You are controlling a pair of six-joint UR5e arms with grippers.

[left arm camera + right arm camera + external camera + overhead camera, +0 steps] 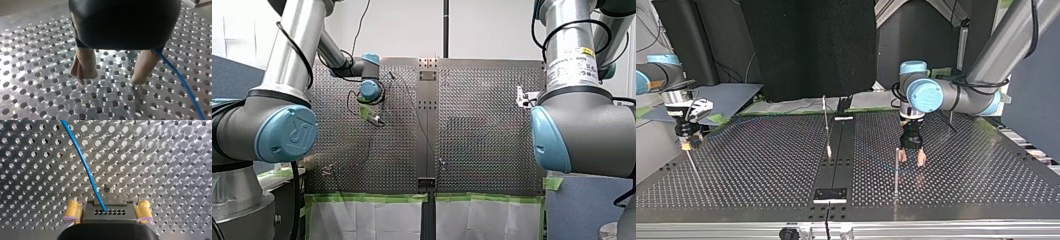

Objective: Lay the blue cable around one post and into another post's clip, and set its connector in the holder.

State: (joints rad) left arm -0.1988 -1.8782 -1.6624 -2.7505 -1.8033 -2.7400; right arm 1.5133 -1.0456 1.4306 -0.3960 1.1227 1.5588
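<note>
The blue cable [186,86] lies on the perforated plate just beside my left gripper [110,81], outside its beige fingers [85,67], which are open and hold nothing. In the top view my left gripper [911,159] hangs low over the plate beside a thin upright post [896,170]. Near the plate's edge at that view's left is my right gripper [686,144]. In the right wrist view the blue cable [85,167] runs between the wide-apart yellow pads [72,213] of my right gripper [108,213] and ends in its connector, the black block held between them.
A second thin post [826,125] stands on the dark centre strip [836,165]. A small black bracket [831,195] sits at the strip's near end. A small stud [108,188] protrudes ahead of my right gripper. Green tape [367,198] lines the plate's edge.
</note>
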